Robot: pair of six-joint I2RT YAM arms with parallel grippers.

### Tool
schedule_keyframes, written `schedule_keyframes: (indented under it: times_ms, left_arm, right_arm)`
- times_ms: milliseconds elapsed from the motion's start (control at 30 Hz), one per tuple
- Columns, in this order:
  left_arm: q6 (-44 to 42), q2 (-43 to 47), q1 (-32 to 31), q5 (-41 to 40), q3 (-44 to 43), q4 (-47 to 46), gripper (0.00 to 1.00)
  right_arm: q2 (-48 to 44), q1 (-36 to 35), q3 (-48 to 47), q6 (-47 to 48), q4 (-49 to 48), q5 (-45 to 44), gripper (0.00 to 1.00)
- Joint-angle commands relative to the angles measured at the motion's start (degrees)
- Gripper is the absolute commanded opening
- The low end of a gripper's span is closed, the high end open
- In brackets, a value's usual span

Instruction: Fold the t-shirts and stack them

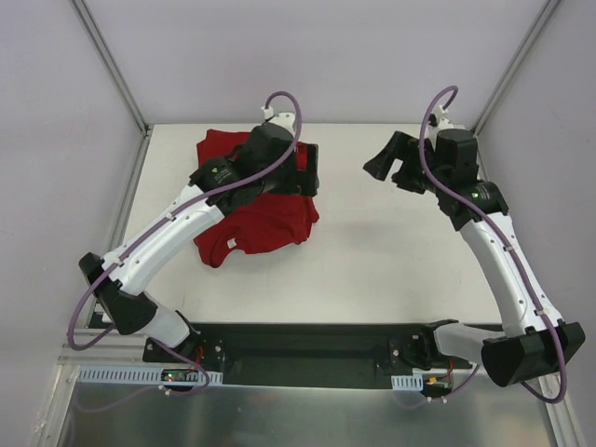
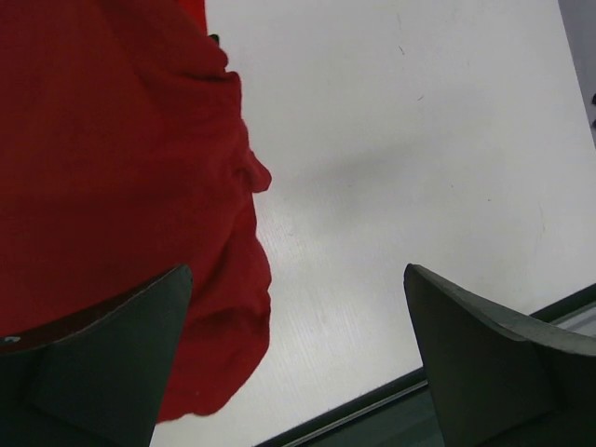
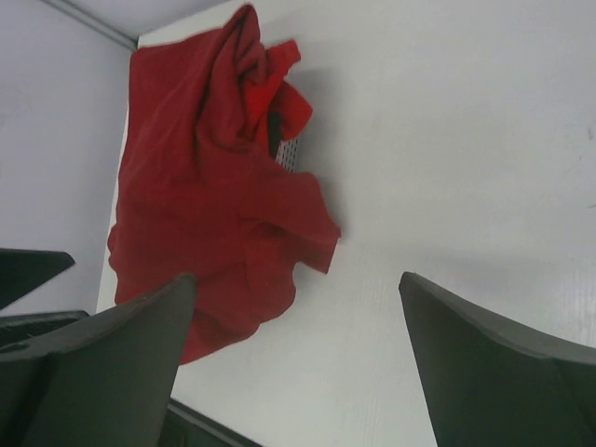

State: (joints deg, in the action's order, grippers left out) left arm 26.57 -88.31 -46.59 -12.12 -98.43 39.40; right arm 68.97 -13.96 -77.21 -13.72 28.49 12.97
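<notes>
1. Left gripper (image 2: 296,358): two dark fingers (image 2: 102,372) spread wide apart, nothing clamped between them.
2. Red t-shirts (image 2: 112,158): one crumpled heap; can't tell how many shirts are in it. It lies under and ahead of the left gripper's left finger. The other finger hangs over bare table (image 2: 419,140).
3. Can't tell whether the left finger touches the cloth.
4. Right gripper (image 3: 293,363): two dark fingers, also wide apart, holding nothing, bare table between them.
5. Heap sits ahead and off to the left of the right gripper, well apart from it.
6. From above: two arms, one heap. Left arm (image 1: 177,223) reaches across the heap, with its gripper at the heap's far right edge. Right arm (image 1: 507,261) is over the table's far right part.
7. One small white neck label (image 1: 230,244) shows on the heap's near edge, behind the left gripper and beside its arm.
</notes>
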Motion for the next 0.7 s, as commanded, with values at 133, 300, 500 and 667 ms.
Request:
schedule_keyframes:
  times_ms: [133,300,500,667]
  left_arm:
    - [10.25,2.87,2.38,-3.08,3.24,12.89,0.98]
    - [7.46,3.69,2.73,-2.13,4.58,13.6,0.97]
    - [-1.85,-10.9,-1.13,-0.72,-11.15,14.74,0.95]
    - [-4.77,-22.68,-1.92,3.32,-23.0,14.65,0.95]
  right_arm:
    - [1.78,-6.6,3.55,-8.52,-3.18,2.83,0.96]
    - [2.49,-8.46,5.06,-6.77,-4.41,0.75,0.96]
    - [-0.06,-0.41,-0.47,-4.55,3.91,-6.74,0.96]
    - [-1.11,8.85,-1.19,-2.02,12.63,-6.47,0.96]
